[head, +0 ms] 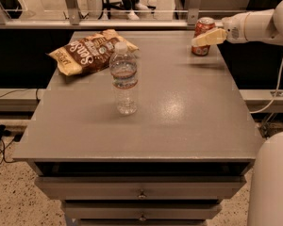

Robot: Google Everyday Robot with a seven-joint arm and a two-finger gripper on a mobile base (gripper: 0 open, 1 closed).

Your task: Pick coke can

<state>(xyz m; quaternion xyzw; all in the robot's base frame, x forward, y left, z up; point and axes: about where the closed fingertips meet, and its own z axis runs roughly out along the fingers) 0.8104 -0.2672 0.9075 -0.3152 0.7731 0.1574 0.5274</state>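
The coke can (203, 26), red-orange with a silver top rim, stands upright near the far right corner of the grey table (179, 117). My gripper (201, 40) reaches in from the right on a white arm. Its cream-coloured finger (208, 37) lies across the front of the can at mid height. The can's lower part shows below the finger.
A clear plastic water bottle (124, 78) stands upright in the middle of the table. A brown chip bag (89, 51) lies at the far left. The table has drawers below its front edge. Part of the robot's white arm (273, 182) is at the lower right.
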